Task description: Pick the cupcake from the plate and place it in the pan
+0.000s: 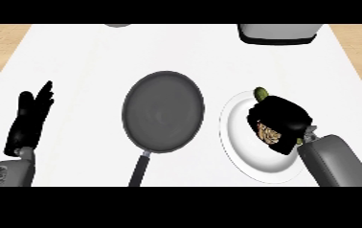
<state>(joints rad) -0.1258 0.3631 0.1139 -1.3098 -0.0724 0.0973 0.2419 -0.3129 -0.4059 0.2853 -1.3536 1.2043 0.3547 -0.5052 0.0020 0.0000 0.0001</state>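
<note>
the right hand (281,121) is over the plate (237,141), fingers curled round the cupcake (269,132), of which only a brownish patch shows between the black fingers. the cupcake is thus above the middle of the plate; whether it rests on the plate or is already raised cannot be told from this view. a small green item (262,93) shows at the plate's far rim, just beyond the fingertips.

the pan (164,111) lies just left of the plate, the two rims near but apart. its bowl is level with the plate, and its handle (140,170) runs from the bowl toward the robot. the coming move is judged to be a short sideways carry from plate to pan, leftward, clearing both rims.

the right forearm (332,160) enters from the plate's near right side and angles up-left toward it. the right hand is much the nearer to both plate and pan.

the left hand (29,121) rests open, fingers up, well to the left of the pan on the white surface (84,54).
</note>
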